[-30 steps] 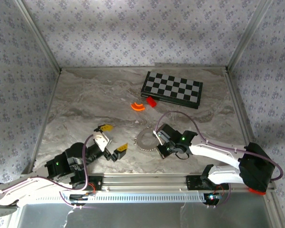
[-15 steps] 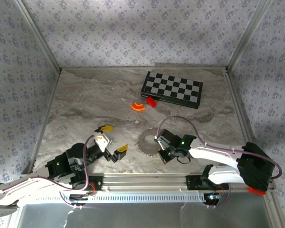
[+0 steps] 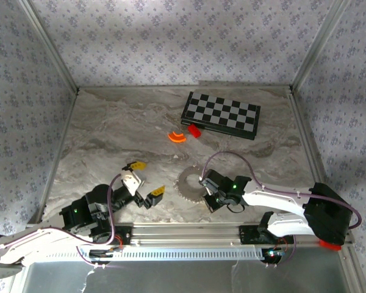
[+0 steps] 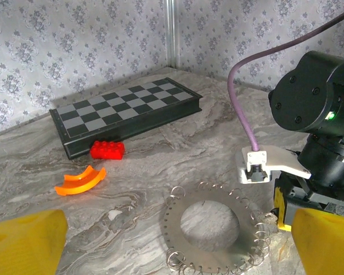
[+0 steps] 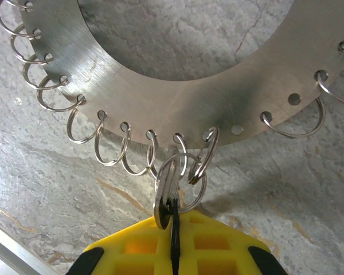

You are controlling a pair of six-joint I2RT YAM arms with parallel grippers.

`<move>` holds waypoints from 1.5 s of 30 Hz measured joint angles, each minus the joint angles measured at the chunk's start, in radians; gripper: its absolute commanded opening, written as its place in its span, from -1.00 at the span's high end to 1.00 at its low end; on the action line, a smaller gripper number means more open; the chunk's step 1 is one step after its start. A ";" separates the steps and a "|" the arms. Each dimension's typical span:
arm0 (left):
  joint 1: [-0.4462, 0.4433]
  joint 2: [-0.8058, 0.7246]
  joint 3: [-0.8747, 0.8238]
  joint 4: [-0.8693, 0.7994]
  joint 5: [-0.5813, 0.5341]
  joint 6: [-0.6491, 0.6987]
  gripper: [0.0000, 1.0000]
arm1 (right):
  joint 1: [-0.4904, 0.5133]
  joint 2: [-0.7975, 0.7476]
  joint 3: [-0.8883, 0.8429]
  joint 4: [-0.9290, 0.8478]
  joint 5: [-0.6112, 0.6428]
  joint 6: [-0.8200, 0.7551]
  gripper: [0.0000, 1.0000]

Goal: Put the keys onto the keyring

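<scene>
The job looks part-way through. The right gripper (image 5: 173, 228) is clamped on the small silvery key (image 5: 165, 192), which shows edge-on with its head pinched between the yellow fingers. The key's tip sits among the thin wire split rings (image 5: 112, 152) that hang from the rim of the flat steel ring-shaped plate (image 5: 229, 103). This plate lies near the middle of the near edge of the grey marbled table (image 3: 110, 134). The key overlaps one or two of the loops, but whether it is already threaded onto a loop or only pressed against it I cannot tell. Seating it on a ring and letting go probably remain to be done. The left gripper (image 3: 146, 178) hovers by the near-left part of the table with its jaws spread wide and nothing between them.

Compared with a second ago, the right gripper has drawn back towards the near edge. The plate has slid slightly with it, towards the near edge and the right. The left arm has not moved.
</scene>
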 measured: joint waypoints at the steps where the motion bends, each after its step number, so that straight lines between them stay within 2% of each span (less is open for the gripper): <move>1: 0.000 0.000 -0.002 0.001 0.000 0.000 -0.99 | 0.002 0.000 -0.001 0.002 0.000 0.001 1.00; 9: 0.000 -0.002 -0.021 0.003 0.000 0.000 -0.99 | 0.003 0.000 -0.001 0.003 0.014 0.016 1.00; 12: 0.000 -0.013 -0.026 0.003 0.000 0.000 -0.99 | 0.003 0.000 -0.001 0.003 0.020 0.023 0.92; 20: 0.000 -0.039 -0.026 -0.002 -0.010 0.000 -0.99 | 0.003 -0.059 -0.019 -0.002 0.060 0.049 0.55; 24: 0.000 -0.057 -0.026 -0.010 -0.031 -0.007 -0.99 | 0.009 -0.152 -0.026 -0.014 0.087 0.062 0.43; 27: 0.000 -0.080 -0.026 -0.024 -0.051 -0.008 -0.99 | 0.016 -0.245 -0.026 -0.030 0.115 0.067 0.17; 31: 0.000 -0.122 -0.026 -0.033 -0.080 -0.012 -0.99 | 0.019 -0.383 -0.026 -0.061 0.167 0.070 -0.02; 34: 0.000 -0.158 -0.026 -0.039 -0.114 -0.017 -0.99 | 0.018 -0.488 -0.026 -0.089 0.216 0.070 -0.11; 38: 0.000 -0.188 -0.026 -0.078 -0.195 -0.037 -0.99 | 0.018 -0.610 -0.026 -0.118 0.277 0.053 -0.39; 45: 0.000 -0.195 -0.008 -0.238 -0.435 -0.101 -0.99 | 0.002 -0.717 -0.025 -0.128 0.373 -0.006 -0.74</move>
